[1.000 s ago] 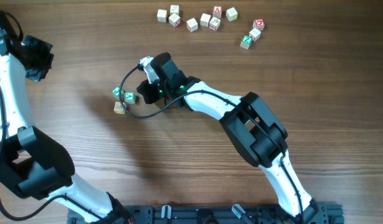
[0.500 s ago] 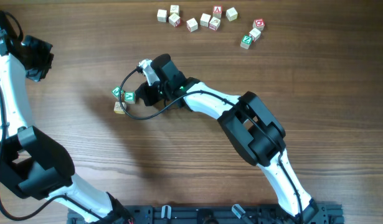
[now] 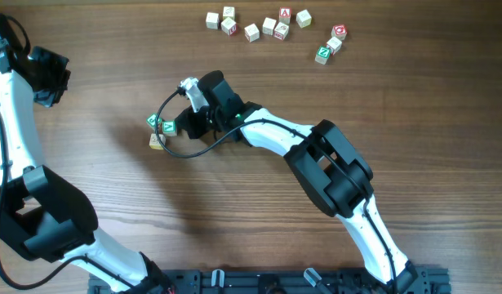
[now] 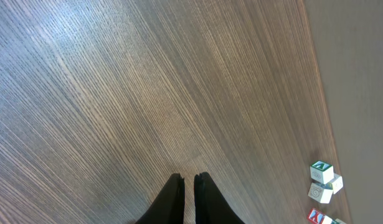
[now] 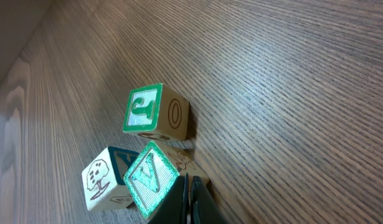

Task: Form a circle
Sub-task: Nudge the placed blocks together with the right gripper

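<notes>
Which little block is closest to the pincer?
The green-faced cube turned like a diamond, right beside the tips of the shut right pincer. The other green-faced cube and the tree-picture cube sit farther off.

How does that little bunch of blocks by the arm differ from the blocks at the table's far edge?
The near bunch has three cubes, the far scatter about ten. The near bunch sits huddled at the right pincer; the far scatter lies strung out. Both are small pale lettered cubes.

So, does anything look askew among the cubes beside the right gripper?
Yes: the green-faced cube nearest the shut right gripper sits turned corner-on, out of line with the other green cube and the tree-marked cube. Nothing looks damaged.
</notes>
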{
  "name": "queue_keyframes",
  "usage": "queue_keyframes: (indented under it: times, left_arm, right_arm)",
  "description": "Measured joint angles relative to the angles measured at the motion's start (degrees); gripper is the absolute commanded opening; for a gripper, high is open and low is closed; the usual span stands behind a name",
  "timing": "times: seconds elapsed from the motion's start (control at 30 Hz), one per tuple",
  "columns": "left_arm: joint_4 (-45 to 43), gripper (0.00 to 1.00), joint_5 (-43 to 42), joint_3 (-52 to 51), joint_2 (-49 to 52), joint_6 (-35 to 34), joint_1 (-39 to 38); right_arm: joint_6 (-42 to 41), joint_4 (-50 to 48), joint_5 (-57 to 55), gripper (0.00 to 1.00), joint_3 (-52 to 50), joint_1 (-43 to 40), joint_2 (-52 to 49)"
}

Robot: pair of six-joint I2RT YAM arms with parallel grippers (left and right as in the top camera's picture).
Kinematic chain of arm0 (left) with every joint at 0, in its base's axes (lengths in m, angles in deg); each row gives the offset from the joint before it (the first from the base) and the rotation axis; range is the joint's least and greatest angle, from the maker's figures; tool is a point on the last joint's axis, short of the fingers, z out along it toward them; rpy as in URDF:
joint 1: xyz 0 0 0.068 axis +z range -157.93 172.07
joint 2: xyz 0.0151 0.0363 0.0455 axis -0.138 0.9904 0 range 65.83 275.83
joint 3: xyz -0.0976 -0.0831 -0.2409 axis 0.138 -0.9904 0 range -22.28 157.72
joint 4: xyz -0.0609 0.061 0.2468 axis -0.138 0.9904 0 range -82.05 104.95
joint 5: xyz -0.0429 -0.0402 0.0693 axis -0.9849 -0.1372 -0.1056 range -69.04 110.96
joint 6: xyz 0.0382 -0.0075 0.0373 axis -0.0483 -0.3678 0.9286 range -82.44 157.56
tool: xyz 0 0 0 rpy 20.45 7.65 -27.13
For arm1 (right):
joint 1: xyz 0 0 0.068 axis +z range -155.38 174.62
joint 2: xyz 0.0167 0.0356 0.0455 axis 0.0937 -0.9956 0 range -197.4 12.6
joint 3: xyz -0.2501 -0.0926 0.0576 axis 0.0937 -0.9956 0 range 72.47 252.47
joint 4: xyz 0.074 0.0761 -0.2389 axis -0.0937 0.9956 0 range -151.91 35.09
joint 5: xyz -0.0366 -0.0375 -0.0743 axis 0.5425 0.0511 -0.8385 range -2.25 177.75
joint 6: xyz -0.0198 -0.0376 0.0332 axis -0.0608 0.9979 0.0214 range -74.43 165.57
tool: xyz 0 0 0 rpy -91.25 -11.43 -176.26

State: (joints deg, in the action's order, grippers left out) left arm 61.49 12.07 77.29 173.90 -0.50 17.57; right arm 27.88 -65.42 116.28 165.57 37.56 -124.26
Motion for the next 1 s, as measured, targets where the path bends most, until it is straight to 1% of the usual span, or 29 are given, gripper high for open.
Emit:
queue_keyframes:
  times: [0.53,0.7,0.87,0.9,0.93,1.0]
  left_arm:
    - [0.0,0.1,0.0,0.0,0.0,0.0,0.0]
    - [0.0,0.1,0.0,0.0,0.0,0.0,0.0]
    - [0.02,0.1,0.0,0.0,0.0,0.0,0.0]
    - [0.0,0.09,0.0,0.0,0.0,0.0,0.0]
    - [0.02,0.04,0.0,0.0,0.0,0.0,0.0]
    - [0.0,0.04,0.0,0.0,0.0,-0.04,0.0]
  right_arm:
    - [0.0,-0.68,0.09,0.04,0.02,0.0,0.0]
    - [1.36,-1.29,2.29,0.04,0.02,0.0,0.0]
    - [1.51,-1.27,1.79,0.04,0.02,0.0,0.0]
    - [1.51,-1.25,1.25,0.04,0.02,-0.02,0.0]
    - [1.51,-1.05,0.52,0.04,0.02,-0.02,0.0]
    - [1.51,-0.66,-0.61,0.04,0.02,-0.24,0.0]
